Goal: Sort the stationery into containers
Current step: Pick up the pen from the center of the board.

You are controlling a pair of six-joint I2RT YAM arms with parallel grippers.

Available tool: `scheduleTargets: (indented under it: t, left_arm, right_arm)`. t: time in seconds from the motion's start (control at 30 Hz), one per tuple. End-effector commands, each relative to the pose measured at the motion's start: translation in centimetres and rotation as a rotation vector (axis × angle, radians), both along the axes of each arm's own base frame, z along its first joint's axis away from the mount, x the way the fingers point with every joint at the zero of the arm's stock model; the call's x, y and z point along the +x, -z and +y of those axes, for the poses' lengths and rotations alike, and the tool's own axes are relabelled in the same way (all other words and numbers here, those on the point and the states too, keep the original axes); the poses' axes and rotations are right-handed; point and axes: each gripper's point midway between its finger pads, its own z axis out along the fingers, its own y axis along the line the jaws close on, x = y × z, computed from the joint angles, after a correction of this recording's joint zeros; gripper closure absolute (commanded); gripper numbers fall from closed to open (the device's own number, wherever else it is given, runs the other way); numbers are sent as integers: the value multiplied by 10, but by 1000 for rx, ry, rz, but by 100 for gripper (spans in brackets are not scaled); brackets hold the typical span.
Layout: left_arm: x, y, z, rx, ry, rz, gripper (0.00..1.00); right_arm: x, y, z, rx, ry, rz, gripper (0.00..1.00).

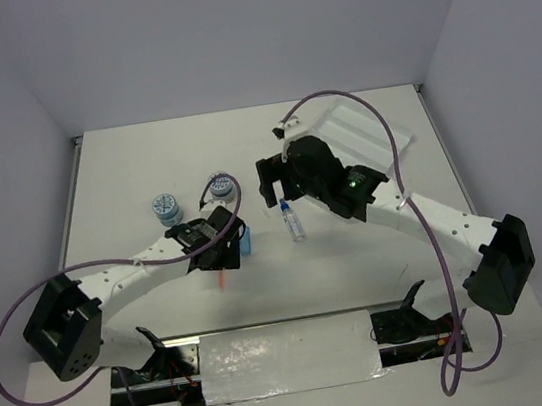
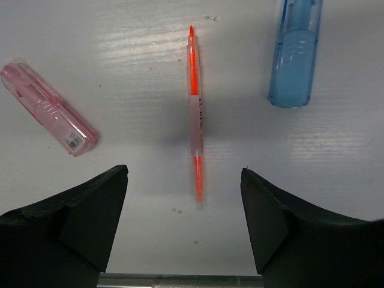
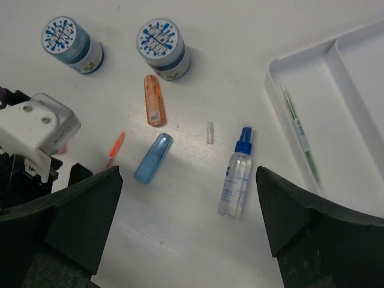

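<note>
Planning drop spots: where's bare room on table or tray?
Free: strip between bottle and tray; tray compartment beside the one with the green pen. Crowded: tubs, orange capsule, blue capsule and orange pen cluster left of the bottle.

No word, brand or number can be read anywhere. The left tub [image 3: 66, 37] and right tub [image 3: 159, 38] each carry a white strip of dark print across a blue-splashed lid, too small to make out. The orange pen [image 2: 195, 114] has a short line of dark print along its clear barrel, blurred. The pink capsule [image 2: 51, 111] bears a white barcode sticker near one end, its digits illegible. The bottle [image 3: 235, 183] shows blue print and the orange capsule [image 3: 154, 100] a small sticker, both unreadable.
</note>
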Motion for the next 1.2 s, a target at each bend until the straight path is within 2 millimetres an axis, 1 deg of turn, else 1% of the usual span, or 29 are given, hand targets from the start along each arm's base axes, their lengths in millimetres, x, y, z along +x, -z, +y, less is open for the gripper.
scheduleTargets:
  t: [0.0, 0.03, 0.1, 0.13, 0.17, 0.2, 0.23, 0.27, 0.37, 0.47, 0.5, 0.53, 0.6, 0.63, 0.67, 0.7, 0.77, 0.8, 0.83, 0.9, 0.93, 0.97, 1.0, 1.03, 1.07, 1.1, 1.13, 1.17]
  left_arm:
    - [5, 8, -7, -54, -37, 8, 14]
    - [7, 11, -5, -49, -50, 9, 14]
    - [3, 24, 1, -29, -62, 39, 15]
    - [7, 28, 0, -44, -63, 35, 17]
    - [6, 33, -3, -58, -54, 54, 19]
    - [3, 40, -3, -61, -41, 66, 20]
    - [7, 45, -5, -72, -40, 70, 23]
    - [6, 49, -7, -76, -36, 82, 25]
    - [8, 57, -8, -76, -38, 92, 32]
    - [9, 62, -5, -67, -51, 105, 39]
    - [9, 63, -3, -64, -54, 110, 43]
    - [9, 64, -2, -61, -59, 113, 52]
    - [5, 66, 1, -58, -63, 121, 62]
    - [4, 67, 3, -55, -66, 126, 72]
    - [1, 66, 5, -55, -74, 125, 77]
    - [-3, 66, 9, -47, -80, 134, 90]
    - [-6, 58, 11, -60, -86, 122, 98]
    - [-10, 54, 13, -60, -88, 129, 100]
    - [-9, 40, 11, -95, -84, 96, 100]
    - [-9, 20, 8, -136, -71, 61, 100]
    - [-11, 0, 11, -162, -67, 22, 100]
    - [-6, -20, 10, -181, -60, -18, 100]
    - [-6, -35, 11, -194, -53, -49, 100]
    - [-6, -64, 16, -214, -40, -111, 100]
    - [-6, -79, 19, -218, -32, -144, 100]
    - [-9, -100, 23, -247, -21, -200, 100]
    - [-11, -118, 27, -249, 7, -237, 100]
    - [-16, -142, 28, -278, 63, -289, 100]
  right_arm:
    - [-8, 20, -2, 54, 83, 57, 0]
    - [-12, 16, -1, 70, 76, 46, 0]
    - [-19, 15, 0, 86, 66, 44, 1]
    - [-23, 13, 3, 99, 49, 38, 1]
    - [-26, 14, 4, 101, 37, 39, 2]
    - [-28, 12, 7, 113, 18, 35, 2]
    - [-30, 12, 9, 114, 8, 37, 3]
    - [-30, 13, 9, 111, 7, 39, 3]
    - [-32, 16, 10, 106, -2, 48, 3]
    - [-34, 16, 11, 107, -14, 48, 4]
    - [-36, 16, 10, 106, -15, 49, 4]
    - [-36, 15, 11, 109, -17, 48, 4]
    - [-37, 12, 11, 122, -22, 42, 4]
    - [-38, 12, 13, 128, -30, 42, 4]
    - [-41, 12, 15, 141, -49, 50, 4]
    - [-41, 10, 18, 153, -60, 48, 3]
    - [-43, 11, 23, 170, -80, 57, 0]
    - [-43, 10, 25, 178, -85, 51, 0]
    - [-41, 11, 27, 178, -87, 51, 0]
    - [-35, 26, 33, 144, -92, 82, 0]
    - [-29, 21, 38, 141, -84, 82, 0]
    - [-21, 44, 42, 82, -67, 131, 0]
    - [-19, 58, 40, 32, -50, 173, 2]
    - [-7, 68, 47, -4, -40, 193, 4]
    - [-3, 78, 47, -39, -32, 217, 7]
    - [8, 73, 50, -45, -32, 209, 11]
    - [15, 94, 53, -85, -30, 242, 14]
    - [27, 103, 55, -118, -20, 259, 21]
